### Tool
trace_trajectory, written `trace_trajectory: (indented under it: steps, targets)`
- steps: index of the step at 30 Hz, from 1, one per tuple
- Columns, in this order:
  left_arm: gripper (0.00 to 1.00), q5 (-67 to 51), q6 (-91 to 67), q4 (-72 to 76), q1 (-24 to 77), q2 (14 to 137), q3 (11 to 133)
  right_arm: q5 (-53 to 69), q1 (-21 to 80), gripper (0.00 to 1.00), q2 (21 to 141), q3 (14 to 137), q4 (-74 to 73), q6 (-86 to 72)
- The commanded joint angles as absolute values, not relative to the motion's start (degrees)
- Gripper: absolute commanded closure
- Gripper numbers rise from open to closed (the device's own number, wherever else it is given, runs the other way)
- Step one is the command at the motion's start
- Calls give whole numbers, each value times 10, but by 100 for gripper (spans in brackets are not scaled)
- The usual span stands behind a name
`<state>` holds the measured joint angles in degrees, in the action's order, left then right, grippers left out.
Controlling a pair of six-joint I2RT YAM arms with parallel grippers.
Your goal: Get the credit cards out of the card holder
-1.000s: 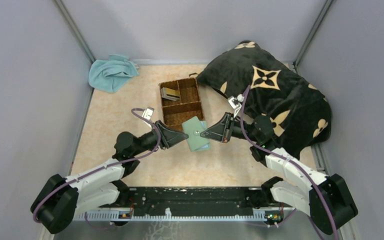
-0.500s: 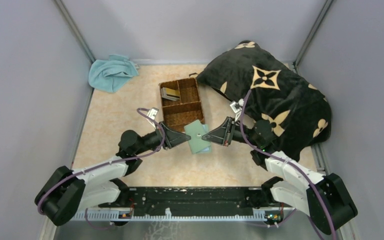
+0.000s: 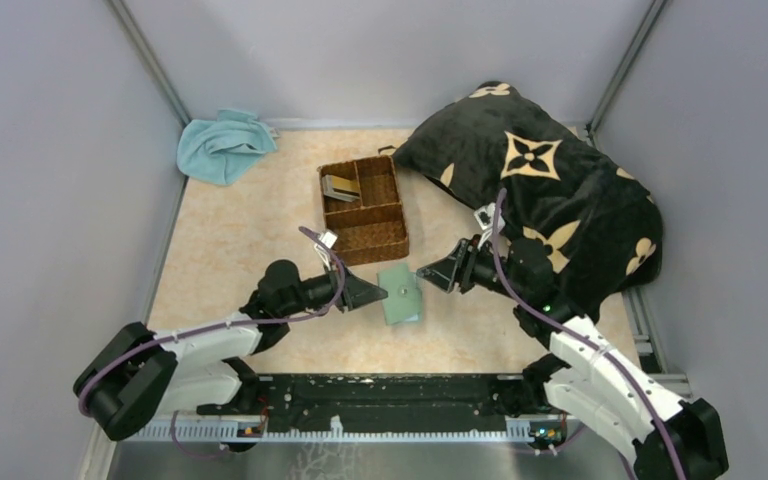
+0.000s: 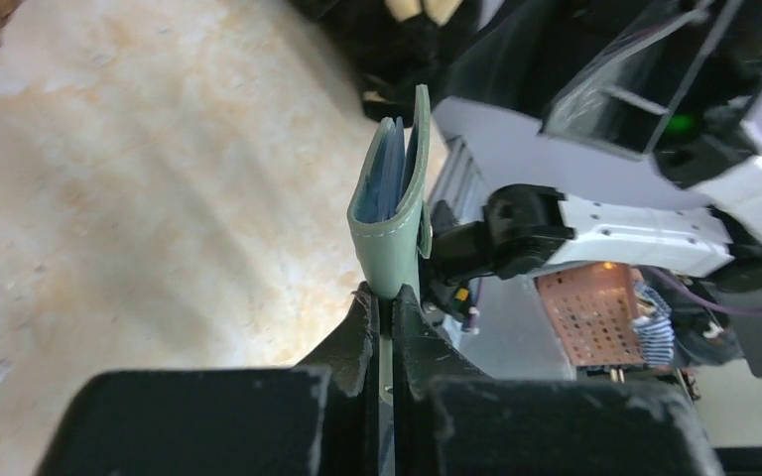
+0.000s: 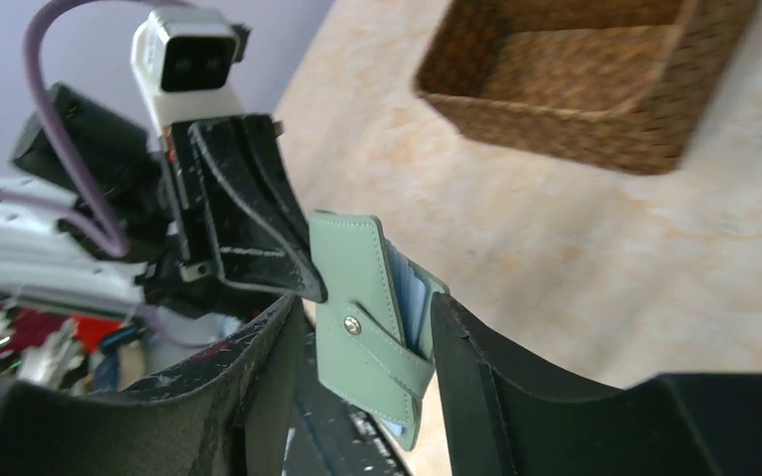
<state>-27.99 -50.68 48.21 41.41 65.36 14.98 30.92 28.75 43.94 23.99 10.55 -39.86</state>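
Small grey-green bifold card holder point(image 3: 400, 294) is held up off the beige tabletop point(image 3: 220, 250), just on the near side of the brown wicker three-part basket point(image 3: 370, 240), between the two arms.

Left gripper point(image 3: 378, 292) is pressed together on the holder's lower folded edge. In the left wrist view the pinch sits right at the spine, with the holder standing upright above the jaws.

Right gripper point(image 3: 422, 273) is spread, one jaw on each side of the holder's body. Contact on either side cannot be confirmed from the right wrist view.

Bluish sheet edges point(image 4: 389, 169) are visible inside the fold. Whether these are cards or pocket lining cannot be told. A few thin grey and tan pieces point(image 3: 340, 187), probably cards, are seen in the basket's far-left compartment.

Step in hand, as judged: one flap is to be re-gripped so the holder can be opened or a card reached.

To be done well:
- The left pinch is to be kept firm, since the only support is at the spine.
- The right jaws are to be closed on one flap or one card edge only, not across the whole fold, or the cards get clamped in.
- The pull is to be made along the pocket direction.
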Motion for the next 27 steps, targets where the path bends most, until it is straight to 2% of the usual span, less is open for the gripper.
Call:
trace_trajectory:
  steps: [1,6,9,14,27]
  targets:
    - [100,-241,-474,413,423,669,177,179,309,50,443,309,-25,-299]
    - [100,-196,-469,384,435,679,198,40,420,51,479,353,-65,-264]
    - [100,-182,-476,384,435,686,208,-30,465,55,523,377,-87,-258]
    - [100,-140,-482,370,439,681,224,-102,527,55,563,401,-102,-241]
    - [100,-149,-472,349,442,691,248,-101,533,46,587,426,-98,-227]
